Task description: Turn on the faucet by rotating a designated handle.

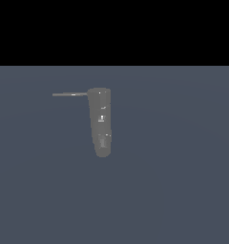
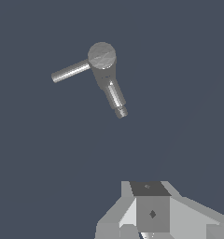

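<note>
Grey and white blocky faces of the gripper (image 2: 149, 219) fill the near edge of the wrist view, but the fingertips are cut off by the frame, so I cannot tell whether the jaws stand apart or together. Nothing sits between them that can be seen. The gripper is well apart from the faucet (image 2: 104, 65), with bare blue-grey floor (image 2: 48, 163) between the two.

From the wrist view the faucet is seen end-on: a round grey cap, a spout running off one way with a small stepped tip, and the handle (image 2: 69, 71) sticking out another way as a thin straight rod.

The exterior view has no arm in it. There the faucet (image 1: 100, 121) stands as a dark-grey tapered body, wide end up, rounded narrow end down, with small glints on its side. Its handle (image 1: 70, 94) juts level from the wide end toward the exterior view's left. A black band lies above the floor (image 1: 183, 167).
</note>
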